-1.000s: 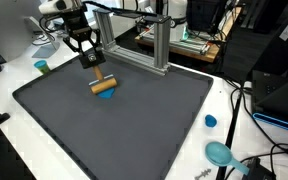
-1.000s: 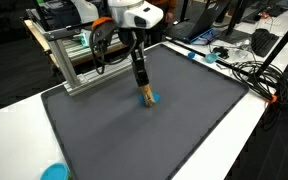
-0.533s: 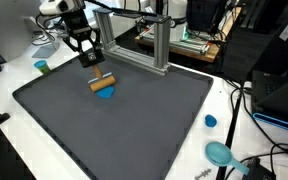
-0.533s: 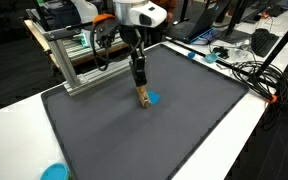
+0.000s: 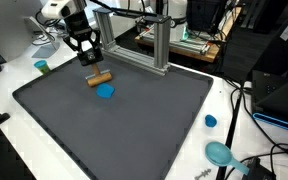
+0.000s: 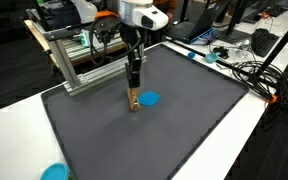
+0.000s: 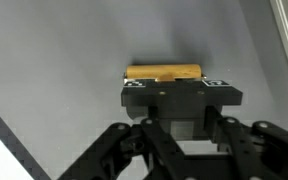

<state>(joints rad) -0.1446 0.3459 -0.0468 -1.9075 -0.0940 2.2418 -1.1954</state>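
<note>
My gripper [image 5: 88,54] is shut on a black block [image 7: 181,96] with small white markers. A short wooden cylinder [image 5: 100,77] lies across the block's tip, low over the dark mat [image 5: 144,125]. A flat blue disc [image 5: 105,91] lies on the mat just beside the cylinder and apart from it. In an exterior view the gripper [image 6: 133,74] hangs upright, with the cylinder [image 6: 133,100] below it and the disc [image 6: 149,99] next to it. In the wrist view the cylinder [image 7: 164,72] shows beyond the block, with the gripper [image 7: 181,116] closed on the block.
An aluminium frame [image 5: 156,45] stands at the mat's back edge, close behind the gripper. A small teal cup [image 5: 42,67] sits off the mat's corner. A blue cap [image 5: 211,121] and a teal scoop [image 5: 220,153] lie on the white table. Cables [image 6: 246,72] run beside the mat.
The gripper has carried the block and wooden cylinder off the blue disc toward the frame. The disc, partly covered before, now lies fully uncovered.
</note>
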